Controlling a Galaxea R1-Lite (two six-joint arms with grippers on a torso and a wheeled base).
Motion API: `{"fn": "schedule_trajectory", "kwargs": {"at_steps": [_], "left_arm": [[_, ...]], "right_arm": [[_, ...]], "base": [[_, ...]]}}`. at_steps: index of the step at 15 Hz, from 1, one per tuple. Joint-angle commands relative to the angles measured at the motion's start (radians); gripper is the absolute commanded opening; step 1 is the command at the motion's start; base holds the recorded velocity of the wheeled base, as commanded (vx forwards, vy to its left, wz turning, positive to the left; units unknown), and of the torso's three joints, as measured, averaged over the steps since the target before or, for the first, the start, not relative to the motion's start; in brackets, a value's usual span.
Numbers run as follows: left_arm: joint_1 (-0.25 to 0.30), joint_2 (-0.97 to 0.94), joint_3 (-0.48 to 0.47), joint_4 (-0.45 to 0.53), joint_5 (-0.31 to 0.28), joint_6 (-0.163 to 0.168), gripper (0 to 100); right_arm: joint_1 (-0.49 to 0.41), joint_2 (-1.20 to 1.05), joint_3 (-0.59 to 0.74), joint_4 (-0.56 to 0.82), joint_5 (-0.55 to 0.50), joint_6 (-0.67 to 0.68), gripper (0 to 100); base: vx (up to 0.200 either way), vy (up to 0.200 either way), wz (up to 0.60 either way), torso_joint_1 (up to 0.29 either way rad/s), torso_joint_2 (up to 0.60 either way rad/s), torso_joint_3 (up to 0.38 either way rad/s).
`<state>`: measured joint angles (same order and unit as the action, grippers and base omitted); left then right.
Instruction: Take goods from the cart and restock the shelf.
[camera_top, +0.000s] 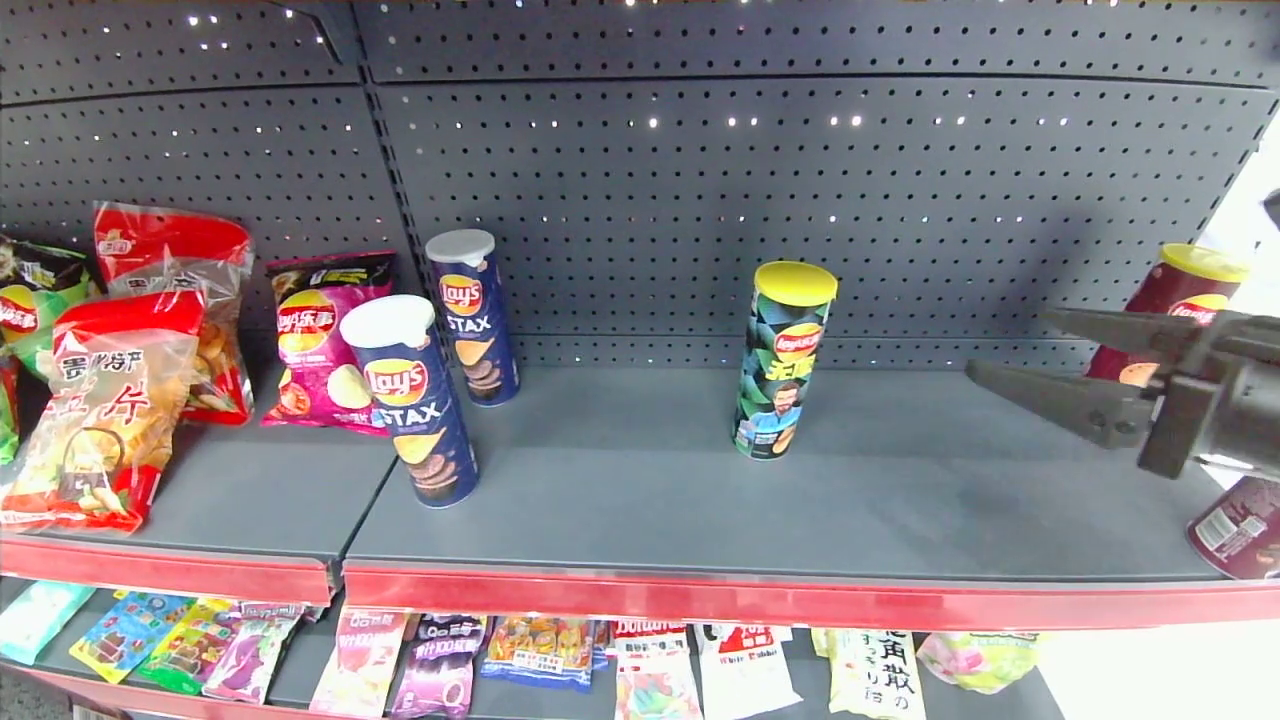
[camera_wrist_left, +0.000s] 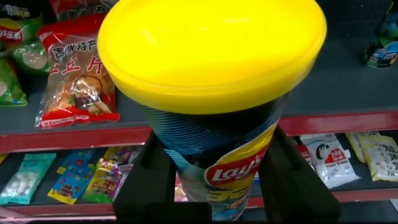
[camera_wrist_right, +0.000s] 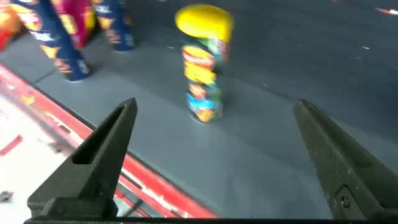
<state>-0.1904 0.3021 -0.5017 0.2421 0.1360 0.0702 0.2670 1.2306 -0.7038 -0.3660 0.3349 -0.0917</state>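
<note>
Pincer (camera_top: 1008, 343) of right arm gapes over shelf (camera_top: 900, 480).

Lone can (camera_top: 783, 360) midway along shelf (camera_top: 900, 500) (paired cans (camera_top: 415, 400), bags (camera_top: 120, 400) leftward)

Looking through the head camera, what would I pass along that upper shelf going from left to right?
Big red snack bag → magenta chip bag → nearer white-lidded blue chip can → farther white-lidded blue chip can → yellow-lidded teal chip can → yellow-lidded red chip can.
</note>
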Motion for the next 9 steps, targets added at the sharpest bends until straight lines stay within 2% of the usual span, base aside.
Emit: {"fn": "schedule_trajectory", "kwargs": {"at_steps": [1,4,6,9], "left_arm": [[0.002,0.002,-0.003,0.000,0.001,0.000,0],[0.003,0.002,-0.003,0.000,0.001,0.025,0],[0.003,0.006,-0.005,-0.001,0.001,0.025,0],[0.003,0.008,-0.003,0.000,0.001,0.025,0]], "right_arm": [[0.012,0.158,-0.006,-0.036,0.053,-0.006,100],[0.012,0.239,-0.031,-0.051,0.076,-0.052,100],[0.012,0.297,-0.029,-0.120,0.078,-0.065,100],[0.004,0.325,-0.032,-0.145,0.099,-0.065,100]], "base": [[0.000,0.000,0.00,0.000,0.00,0.000],[0.000,0.000,0.00,0.000,0.00,0.000],[0.000,0.000,0.00,0.000,0.00,0.000],[0.000,0.000,0.00,0.000,0.00,0.000]]}}
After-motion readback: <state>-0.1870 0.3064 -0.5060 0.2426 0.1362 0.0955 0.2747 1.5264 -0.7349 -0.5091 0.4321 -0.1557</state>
